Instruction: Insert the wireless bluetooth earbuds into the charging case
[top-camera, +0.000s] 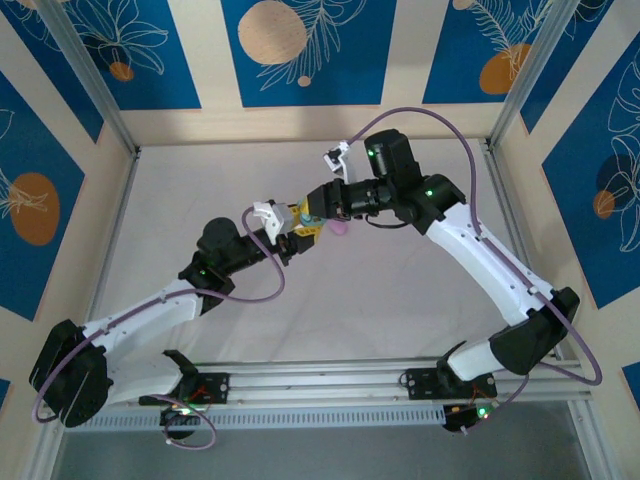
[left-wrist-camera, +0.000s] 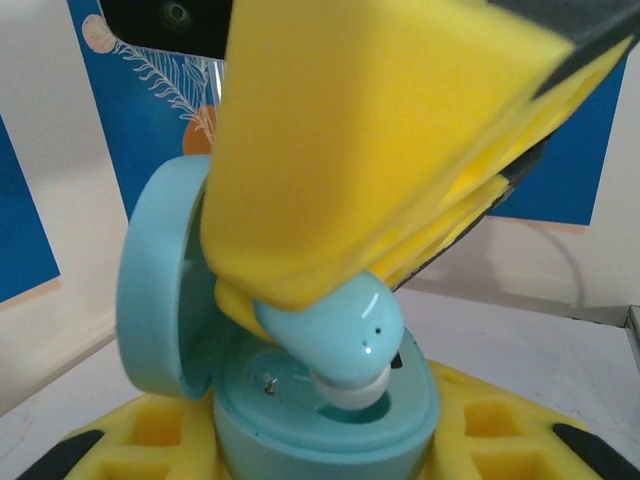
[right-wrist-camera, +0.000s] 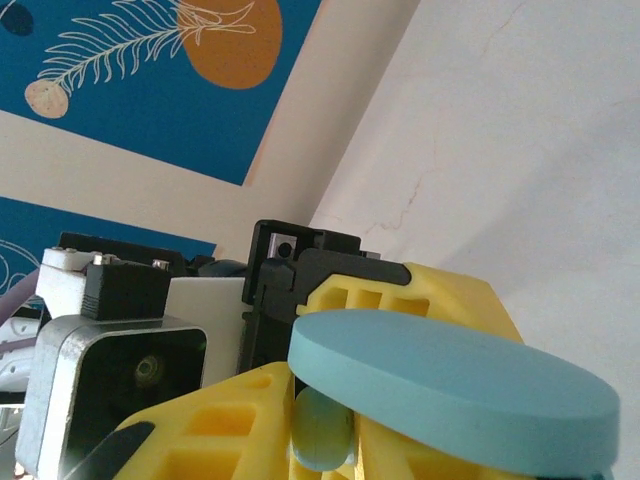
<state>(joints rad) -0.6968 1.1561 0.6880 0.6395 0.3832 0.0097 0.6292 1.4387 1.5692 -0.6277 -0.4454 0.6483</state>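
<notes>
The top external camera looks down from above and behind the arm bases at the frame's bottom edge, far enough back to take in the whole white table (top-camera: 400, 290) and the blue-and-cream patterned walls (top-camera: 150, 50). The left wrist camera sits very close, facing the light-blue pebble-shaped plastic case (left-wrist-camera: 150, 290) at lower centre, with the small light-blue plastic earbud (left-wrist-camera: 340, 335) just above. The right wrist camera, equally close, looks across that case (right-wrist-camera: 450, 390) toward the walls at upper left. All three share the spot where the left gripper (top-camera: 298, 238) and right gripper (top-camera: 312, 216) meet.
</notes>
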